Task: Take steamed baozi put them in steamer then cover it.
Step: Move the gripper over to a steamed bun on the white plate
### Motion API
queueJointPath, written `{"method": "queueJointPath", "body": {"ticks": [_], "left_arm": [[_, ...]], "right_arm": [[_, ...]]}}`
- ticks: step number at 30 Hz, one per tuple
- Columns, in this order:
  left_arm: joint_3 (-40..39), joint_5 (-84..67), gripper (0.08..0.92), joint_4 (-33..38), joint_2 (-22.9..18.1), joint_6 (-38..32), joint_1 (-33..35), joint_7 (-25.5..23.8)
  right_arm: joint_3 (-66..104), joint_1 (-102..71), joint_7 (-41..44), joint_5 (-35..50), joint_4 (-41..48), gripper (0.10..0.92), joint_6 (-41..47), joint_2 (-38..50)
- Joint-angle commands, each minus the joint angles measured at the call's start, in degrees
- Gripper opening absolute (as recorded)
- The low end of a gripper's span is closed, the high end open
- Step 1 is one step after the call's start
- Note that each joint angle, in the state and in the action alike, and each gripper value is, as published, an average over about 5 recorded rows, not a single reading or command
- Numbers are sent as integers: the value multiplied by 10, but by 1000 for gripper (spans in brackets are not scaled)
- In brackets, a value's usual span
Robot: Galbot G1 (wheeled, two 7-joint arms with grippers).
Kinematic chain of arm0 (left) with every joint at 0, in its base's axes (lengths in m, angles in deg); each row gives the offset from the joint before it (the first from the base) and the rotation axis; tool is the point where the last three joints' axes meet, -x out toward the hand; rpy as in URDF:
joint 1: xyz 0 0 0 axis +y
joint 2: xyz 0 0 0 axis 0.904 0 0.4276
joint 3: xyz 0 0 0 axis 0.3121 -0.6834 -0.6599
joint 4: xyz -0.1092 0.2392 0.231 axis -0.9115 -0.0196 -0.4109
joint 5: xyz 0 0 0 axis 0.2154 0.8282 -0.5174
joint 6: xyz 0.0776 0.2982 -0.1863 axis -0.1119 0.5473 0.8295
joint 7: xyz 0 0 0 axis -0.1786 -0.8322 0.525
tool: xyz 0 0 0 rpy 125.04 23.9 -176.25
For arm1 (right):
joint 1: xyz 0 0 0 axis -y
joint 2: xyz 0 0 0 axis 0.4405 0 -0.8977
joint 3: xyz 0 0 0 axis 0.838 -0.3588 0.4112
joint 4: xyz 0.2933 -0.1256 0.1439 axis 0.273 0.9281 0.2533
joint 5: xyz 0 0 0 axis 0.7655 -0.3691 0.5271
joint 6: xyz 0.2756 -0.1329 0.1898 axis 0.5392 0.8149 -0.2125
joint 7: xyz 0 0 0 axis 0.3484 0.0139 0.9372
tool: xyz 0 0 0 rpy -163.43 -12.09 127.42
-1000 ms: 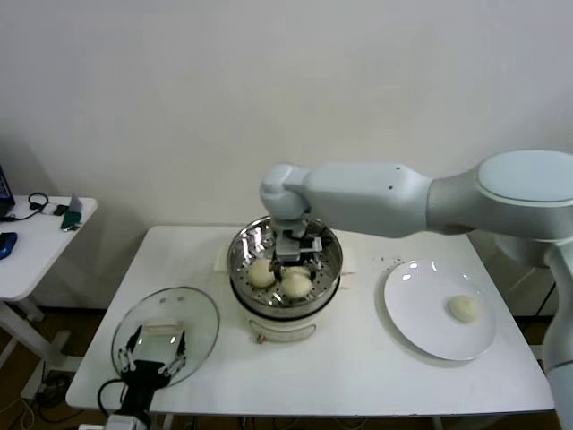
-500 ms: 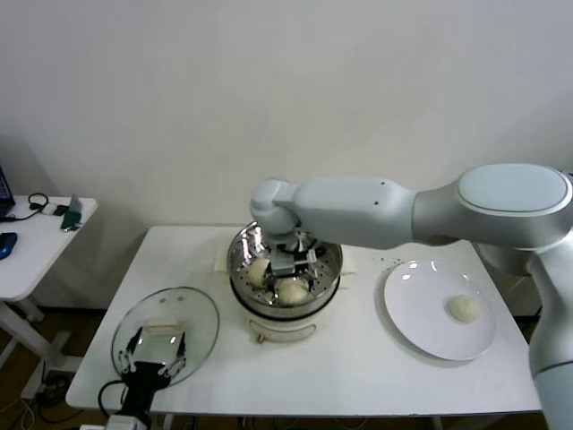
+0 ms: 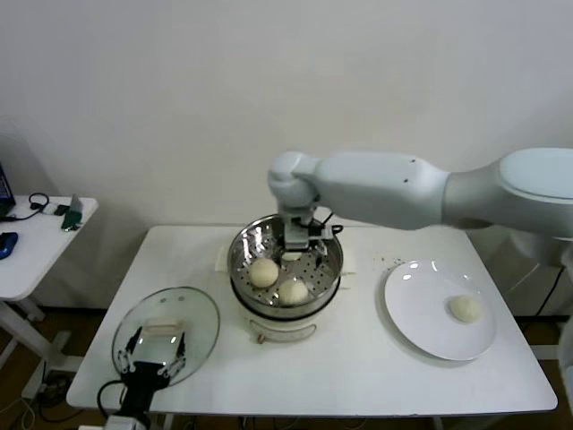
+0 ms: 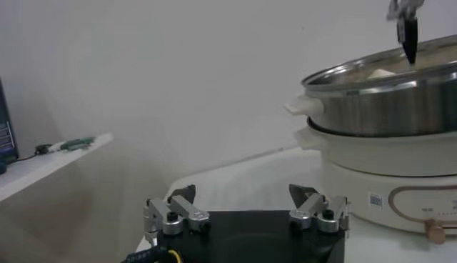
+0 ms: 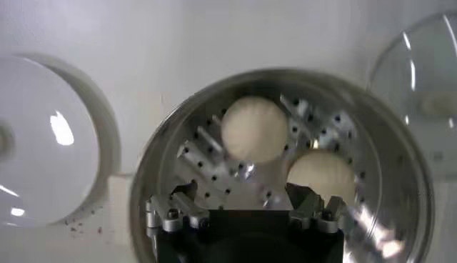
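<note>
Three baozi in the steamer, one on the plate

The steamer stands mid-surface holding three steamed baozi; a fourth bun lies alone on the white plate to its right; the right claw hangs over the basket, jaws spread wide and empty; the cover lies flat near the front left corner, the left claw open and empty over it, partly hiding it.

Steel steamer on cream pot base, uncovered, three baozi inside; fourth baozi apart; glass cover flat beside.
</note>
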Motion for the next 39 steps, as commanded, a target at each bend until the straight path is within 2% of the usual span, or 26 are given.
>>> {"method": "queueJointPath", "body": {"ticks": [1,7,12,17,28,32,39], "left_arm": [[-2,-1,823,0,-1,-1,0,0],[-2,0,823,1,-2,0,1,0],[0,3,823,3,-5,5,0,0],[-1,5,823,3,-15,11,-4,0],[-4,16,823,4,-28,23,-11,3],[-5,19,823,3,-31,25,-13,4],[-8,25,823,-1,-35,27,-16,5]], "right_arm": [[-101,87,-80,169,-6,823,173,160],[-103,58,-84,201,-27,823,280,277],[-23,-49,-88,141,-13,823,300,365],[88,-189,-83,60,5,823,301,413],[310,-416,-63,-67,114,823,266,415],[353,-450,-59,-103,145,823,258,402],[369,-458,-54,-118,176,823,250,380]]}}
